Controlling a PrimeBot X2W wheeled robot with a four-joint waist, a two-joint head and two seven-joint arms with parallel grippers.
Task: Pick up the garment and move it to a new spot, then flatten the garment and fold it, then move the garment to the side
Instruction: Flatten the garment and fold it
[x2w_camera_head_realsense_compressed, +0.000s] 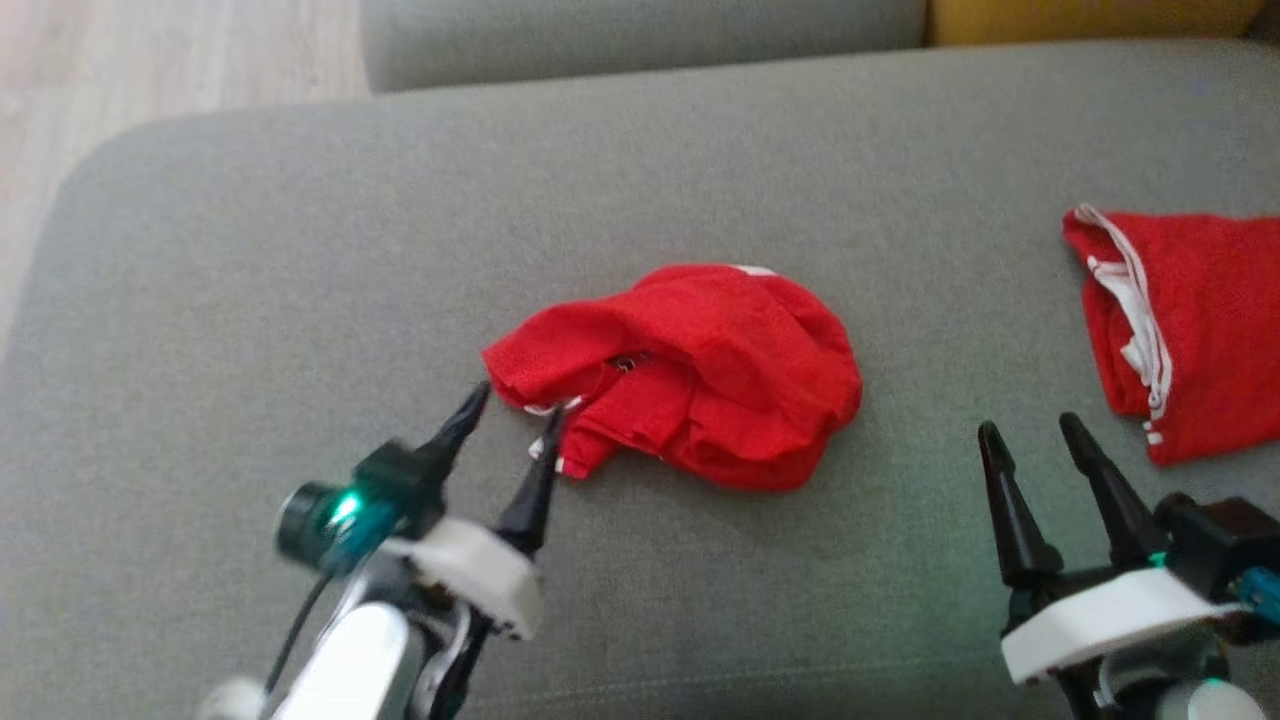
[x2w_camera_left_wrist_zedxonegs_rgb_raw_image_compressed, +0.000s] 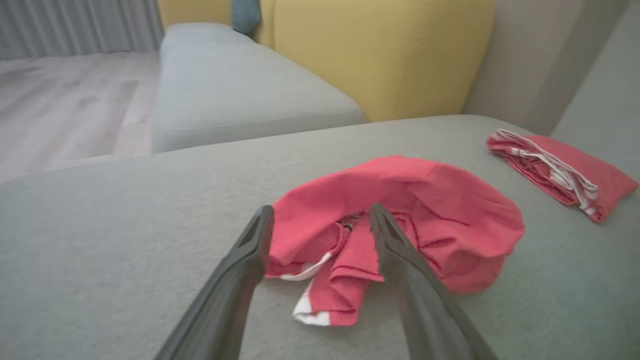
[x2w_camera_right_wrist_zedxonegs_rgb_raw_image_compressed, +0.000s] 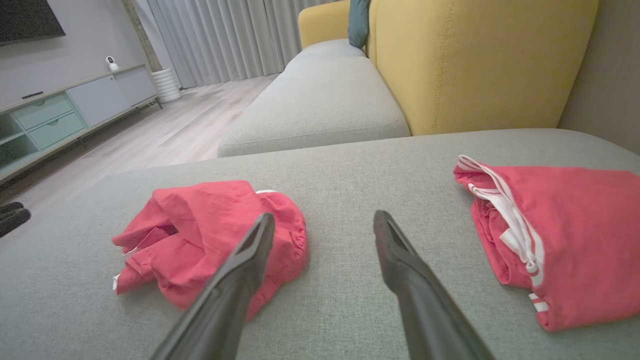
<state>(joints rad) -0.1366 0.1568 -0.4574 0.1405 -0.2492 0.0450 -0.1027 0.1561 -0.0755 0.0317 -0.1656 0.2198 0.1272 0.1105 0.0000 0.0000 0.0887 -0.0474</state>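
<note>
A home living room: grey sofa (x2w_camera_right_wrist_zedxonegs_rgb_raw_image_compressed: 320, 100) with yellow backrest (x2w_camera_right_wrist_zedxonegs_rgb_raw_image_compressed: 475, 60) at 12 o'clock, curtains (x2w_camera_right_wrist_zedxonegs_rgb_raw_image_compressed: 215, 35) at 11, low media cabinet (x2w_camera_right_wrist_zedxonegs_rgb_raw_image_compressed: 75, 107) at 9, wood floor (x2w_camera_right_wrist_zedxonegs_rgb_raw_image_compressed: 170, 132).

garment (x2w_camera_head_realsense_compressed: 690, 370): thin red cloth, matt, finely textured, creased; white trim at one edge
folded piece (x2w_camera_head_realsense_compressed: 1200, 320), right of the garment: same matt red cloth, white banding
sofa seat (x2w_camera_head_realsense_compressed: 300, 300), under the garment: grey woven fabric, matt, slightly coarse
backrest (x2w_camera_right_wrist_zedxonegs_rgb_raw_image_compressed: 475, 65), beyond the garment: yellow upholstery cloth, matt, smooth
floor (x2w_camera_right_wrist_zedxonegs_rgb_raw_image_compressed: 165, 130), left of the garment: pale wood boards, faint sheen
left gripper (x2w_camera_left_wrist_zedxonegs_rgb_raw_image_compressed: 321, 209) jaws: dark plastic, matt, smooth
</note>
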